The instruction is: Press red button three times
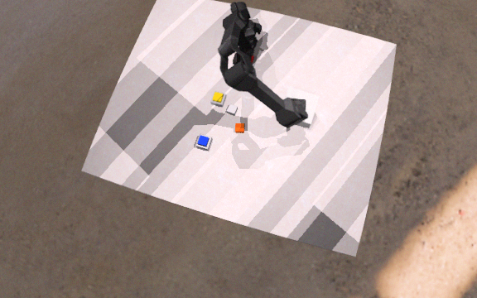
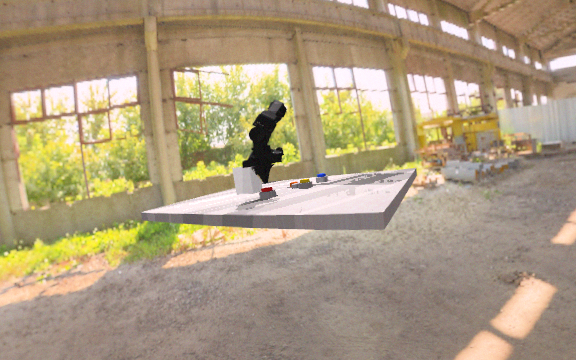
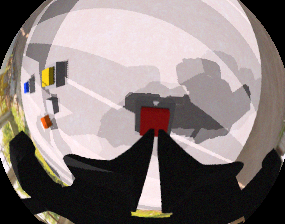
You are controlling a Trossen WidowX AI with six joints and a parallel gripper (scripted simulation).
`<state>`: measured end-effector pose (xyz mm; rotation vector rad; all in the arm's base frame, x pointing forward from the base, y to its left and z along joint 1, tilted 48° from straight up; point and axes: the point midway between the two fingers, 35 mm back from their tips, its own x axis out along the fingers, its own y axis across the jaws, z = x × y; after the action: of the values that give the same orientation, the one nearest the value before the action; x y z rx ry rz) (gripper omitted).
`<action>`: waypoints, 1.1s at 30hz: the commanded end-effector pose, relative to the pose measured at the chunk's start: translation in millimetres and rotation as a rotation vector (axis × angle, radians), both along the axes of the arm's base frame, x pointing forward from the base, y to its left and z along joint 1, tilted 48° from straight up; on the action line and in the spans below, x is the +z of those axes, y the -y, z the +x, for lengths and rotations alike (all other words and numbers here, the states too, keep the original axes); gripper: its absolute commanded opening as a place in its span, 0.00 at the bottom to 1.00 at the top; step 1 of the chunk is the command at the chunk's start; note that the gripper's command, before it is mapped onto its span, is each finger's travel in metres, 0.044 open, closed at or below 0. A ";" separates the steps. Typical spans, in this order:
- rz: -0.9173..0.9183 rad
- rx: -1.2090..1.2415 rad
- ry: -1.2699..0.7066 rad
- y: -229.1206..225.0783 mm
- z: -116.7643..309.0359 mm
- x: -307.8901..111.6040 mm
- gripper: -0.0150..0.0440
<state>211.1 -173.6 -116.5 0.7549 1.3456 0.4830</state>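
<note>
The red button point(image 3: 154, 119) sits on its grey base straight ahead of my fingertips in the wrist view. My gripper point(image 3: 156, 133) is shut and empty, and its tips point at the button's near edge. I cannot tell if they touch it. In the top view the arm reaches from its white base point(image 1: 305, 116) to the far side of the table. There the gripper point(image 1: 250, 51) hangs over the red button point(image 1: 252, 57), of which only a sliver shows. In the exterior view the red button point(image 2: 267, 190) lies just below the arm's tip point(image 2: 267, 176).
A yellow button point(image 1: 218, 98), a blue button point(image 1: 203, 141), an orange block point(image 1: 239, 127) and a pale grey block point(image 1: 231, 109) lie mid-table, well apart from the gripper. The table's far edge is well behind the red button.
</note>
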 end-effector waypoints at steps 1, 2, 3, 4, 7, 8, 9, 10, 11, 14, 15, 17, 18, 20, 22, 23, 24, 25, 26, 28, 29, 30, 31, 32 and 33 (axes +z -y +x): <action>0.007 -0.001 -0.005 -6.3 0.5 -4.0 0.29; 0.007 -0.001 -0.005 -7.5 0.8 -5.1 0.29; 0.007 -0.001 -0.005 -8.6 1.1 -6.2 0.29; 0.007 -0.001 -0.005 -9.8 1.4 -7.3 0.29; 0.007 -0.001 -0.005 -13.4 2.2 -10.5 0.29; 0.007 -0.001 -0.005 -14.6 2.5 -11.6 0.29; 0.007 -0.001 -0.005 -15.7 2.7 -12.7 0.29; 0.007 -0.001 -0.004 -16.9 3.0 -13.7 0.29; 0.008 -0.001 -0.004 -18.1 3.2 -14.8 0.29; 0.008 -0.001 -0.004 -19.9 3.6 -16.3 0.29; 0.008 -0.001 -0.004 -19.9 3.6 -16.3 0.29; 0.008 -0.001 -0.004 -19.9 3.6 -16.3 0.29; 0.008 -0.001 -0.004 -19.9 3.6 -16.3 0.29; 0.008 -0.001 -0.004 -19.9 3.6 -16.3 0.29; 0.008 -0.001 -0.004 -19.9 3.6 -16.3 0.29; 0.008 -0.001 -0.004 -19.9 3.6 -16.3 0.29; 0.008 -0.001 -0.004 -19.9 3.6 -16.3 0.29; 0.008 -0.001 -0.004 -19.9 3.6 -16.3 0.29; 0.008 -0.001 -0.004 -19.9 3.6 -16.3 0.29; 0.008 -0.001 -0.004 -19.9 3.6 -16.3 0.29; 0.008 -0.001 -0.004 -19.9 3.6 -16.3 0.29; 0.008 -0.001 -0.004 -19.9 3.6 -16.3 0.29; 0.008 -0.001 -0.004 -19.9 3.6 -16.3 0.29; 0.008 -0.001 -0.004 -19.9 3.6 -16.3 0.29; 0.008 -0.001 -0.004 -19.9 3.6 -16.3 0.29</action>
<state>214.9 -155.1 -132.8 0.7551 1.3485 0.4866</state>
